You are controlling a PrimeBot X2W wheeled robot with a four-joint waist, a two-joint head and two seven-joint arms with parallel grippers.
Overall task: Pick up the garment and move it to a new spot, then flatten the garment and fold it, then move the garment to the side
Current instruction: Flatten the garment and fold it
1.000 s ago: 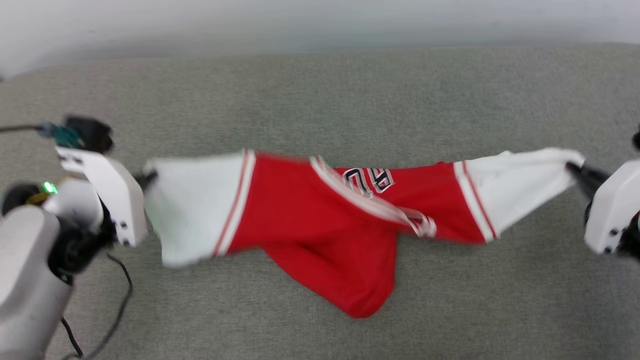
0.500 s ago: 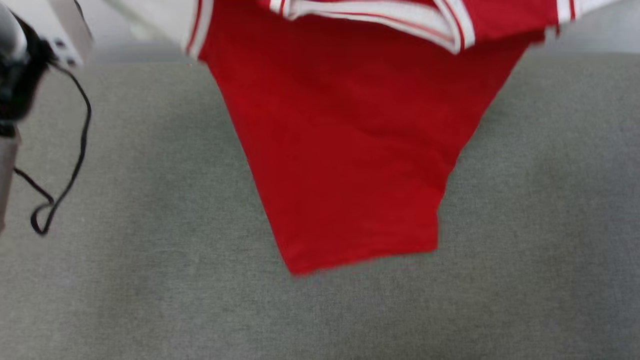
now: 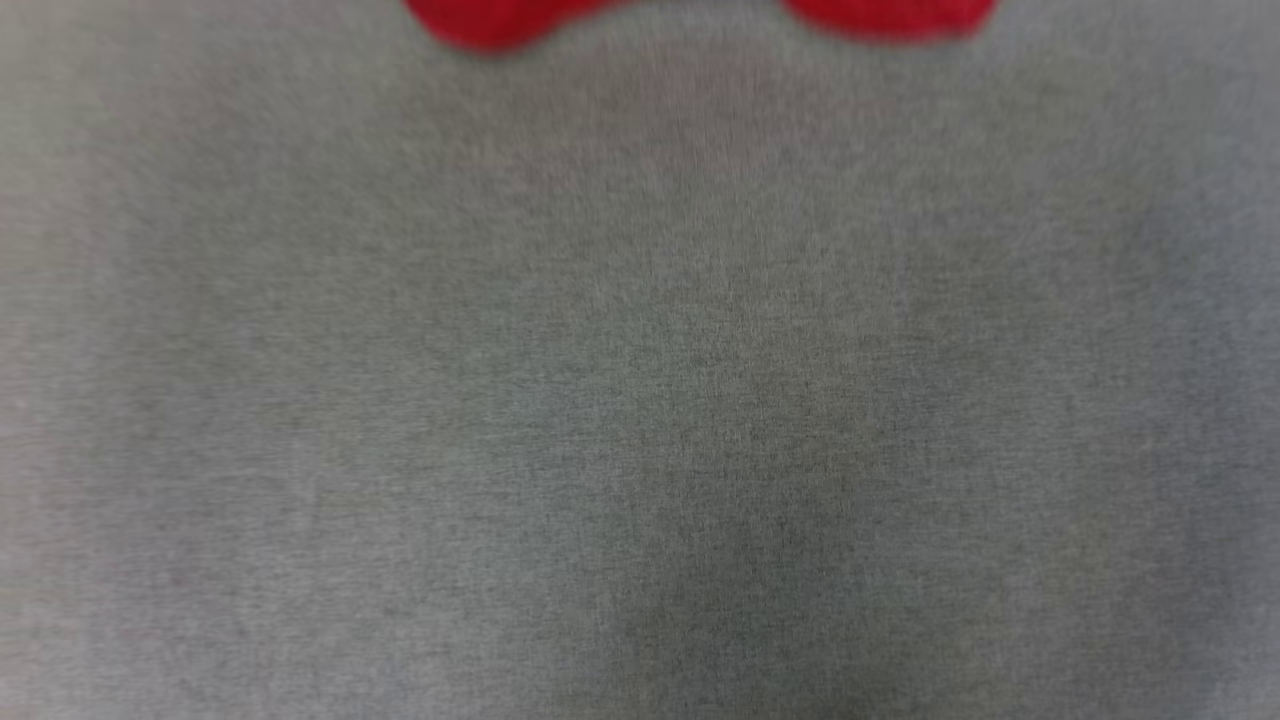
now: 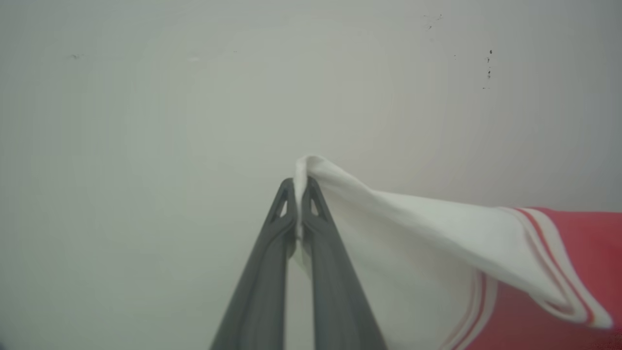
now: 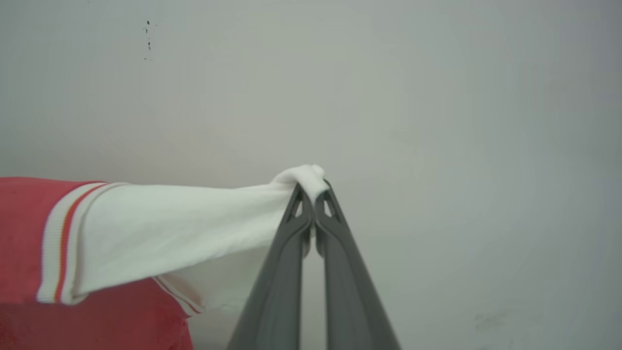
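Higher in frame now, the soft, light garment (image 3: 480, 20) hangs; left pincer (image 4: 298, 188) and right pincer (image 5: 313, 194) pinch shut on its white sleeves.

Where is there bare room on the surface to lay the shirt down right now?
The grey cloth surface is bare everywhere below the red hem of the garment at the head view's top edge, out to both sides, though the picture is blurred. Only that top edge is occupied. The left gripper and right gripper each pinch it by a sleeve.
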